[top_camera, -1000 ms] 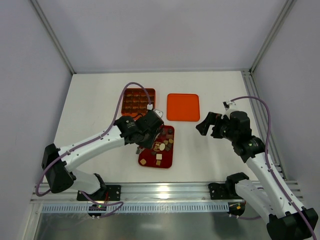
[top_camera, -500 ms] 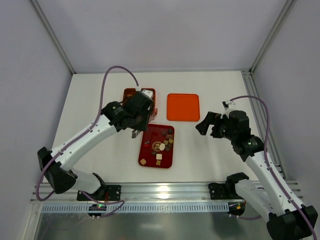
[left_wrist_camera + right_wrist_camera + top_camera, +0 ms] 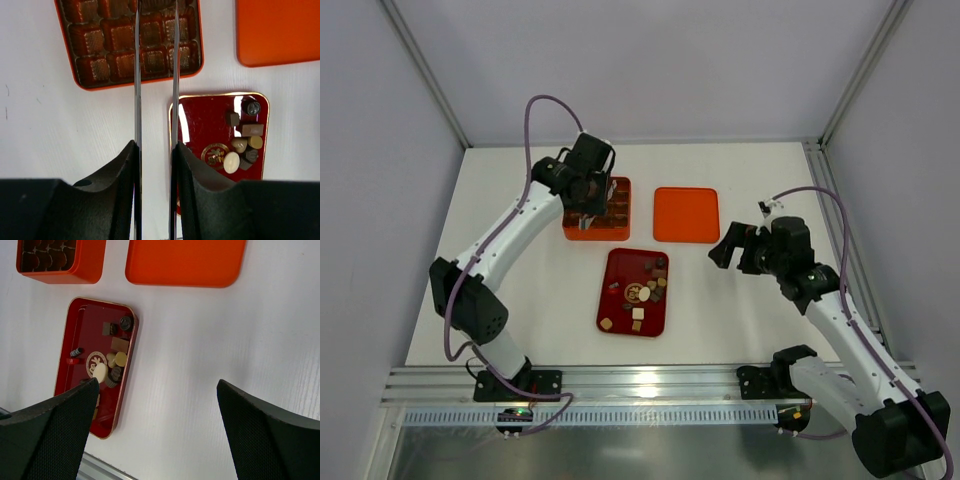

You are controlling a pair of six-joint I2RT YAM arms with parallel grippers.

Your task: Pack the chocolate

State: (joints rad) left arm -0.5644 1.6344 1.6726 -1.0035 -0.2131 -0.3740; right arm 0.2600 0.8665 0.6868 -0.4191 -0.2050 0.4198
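My left hand (image 3: 588,212) over orange box (image 3: 592,236), fingers narrowly apart, can't tell if loaded; many chocolates (image 3: 653,284) wait in red tray (image 3: 620,268); right hand (image 3: 722,252) wide, empty.

Worktop (image 3: 200,340): white, matt, with a faint straight grain like laminate.
Dark red tray (image 3: 205,120): hard gloss, gold-coloured rim, a bright glare patch; it looks like lacquered tin.
Orange box (image 3: 87,267): smooth, semi-gloss plastic shell. Its brown cell liner (image 3: 107,37) is thin, shiny and finely gridded.
Orange lid (image 3: 185,260): smooth, satin.
Chocolate (image 3: 231,162): dull to lightly waxy.
Left gripper (image 3: 156,15): jaws are thin blades of polished bare metal, set in matt black moulded plastic.
Right gripper (image 3: 157,385): jaws faced in matt black with a fine woven texture.
Front rail (image 3: 640,385): brushed aluminium.
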